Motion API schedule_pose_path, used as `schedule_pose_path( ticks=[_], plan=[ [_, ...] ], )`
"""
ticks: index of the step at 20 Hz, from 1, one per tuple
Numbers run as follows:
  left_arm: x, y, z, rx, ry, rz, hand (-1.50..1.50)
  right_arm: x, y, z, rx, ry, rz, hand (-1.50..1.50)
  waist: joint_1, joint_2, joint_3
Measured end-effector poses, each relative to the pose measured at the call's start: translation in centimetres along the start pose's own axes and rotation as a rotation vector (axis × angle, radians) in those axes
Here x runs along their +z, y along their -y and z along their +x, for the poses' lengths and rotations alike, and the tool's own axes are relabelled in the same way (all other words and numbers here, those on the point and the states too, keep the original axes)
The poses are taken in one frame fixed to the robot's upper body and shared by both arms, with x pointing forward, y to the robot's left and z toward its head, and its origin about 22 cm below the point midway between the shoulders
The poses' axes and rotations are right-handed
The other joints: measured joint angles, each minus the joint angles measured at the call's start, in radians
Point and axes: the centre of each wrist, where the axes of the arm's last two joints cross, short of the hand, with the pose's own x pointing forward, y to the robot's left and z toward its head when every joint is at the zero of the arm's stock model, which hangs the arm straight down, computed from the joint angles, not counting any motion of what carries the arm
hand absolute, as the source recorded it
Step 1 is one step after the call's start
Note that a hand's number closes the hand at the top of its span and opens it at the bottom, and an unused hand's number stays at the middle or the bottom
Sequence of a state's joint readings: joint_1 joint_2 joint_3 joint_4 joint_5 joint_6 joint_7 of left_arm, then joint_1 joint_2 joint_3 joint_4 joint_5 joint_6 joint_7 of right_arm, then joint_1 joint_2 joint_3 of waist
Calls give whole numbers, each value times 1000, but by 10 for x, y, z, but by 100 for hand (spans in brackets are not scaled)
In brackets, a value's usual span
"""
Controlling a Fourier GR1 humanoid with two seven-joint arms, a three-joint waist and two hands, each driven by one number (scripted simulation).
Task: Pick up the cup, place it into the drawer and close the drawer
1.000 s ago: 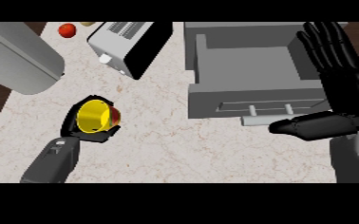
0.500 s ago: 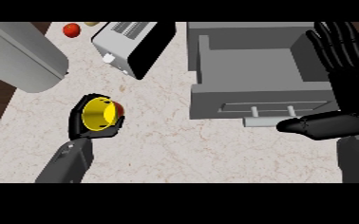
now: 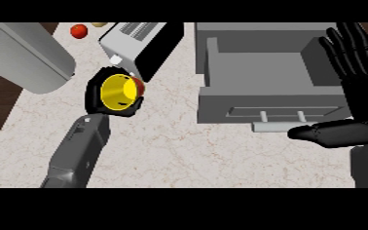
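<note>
On speckled marble counter (image 3: 187, 146), left hand (image 3: 101, 95) gripping round yellow cup (image 3: 119, 90)

One view was supplied, taken from the robot's head and directed steeply down onto the marbled counter (image 3: 187, 151). Both forearms entered from the lower edge, the left hand (image 3: 108, 93) at the view's left and the right hand (image 3: 345, 78) at its right, unmirrored. The camera stood fairly close: the open drawer (image 3: 269, 73) and toaster (image 3: 140, 44) filled the upper frame. No second view was available for comparison.
</note>
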State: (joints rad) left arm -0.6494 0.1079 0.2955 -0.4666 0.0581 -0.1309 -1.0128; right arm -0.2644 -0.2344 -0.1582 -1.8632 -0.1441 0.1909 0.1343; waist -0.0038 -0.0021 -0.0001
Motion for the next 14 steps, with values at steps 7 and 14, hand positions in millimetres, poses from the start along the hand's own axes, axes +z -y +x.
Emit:
schedule_pose_path(
  ticks=[7,14],
  plan=[
    [-79,70,38,54,64,-147,150,-3,-4,-7,10,-11,-9,-150,7,-3,1],
    [-135,136,94,24,64,-212,150,-3,-1,-8,13,-9,-15,-150,0,-3,1]
  ],
)
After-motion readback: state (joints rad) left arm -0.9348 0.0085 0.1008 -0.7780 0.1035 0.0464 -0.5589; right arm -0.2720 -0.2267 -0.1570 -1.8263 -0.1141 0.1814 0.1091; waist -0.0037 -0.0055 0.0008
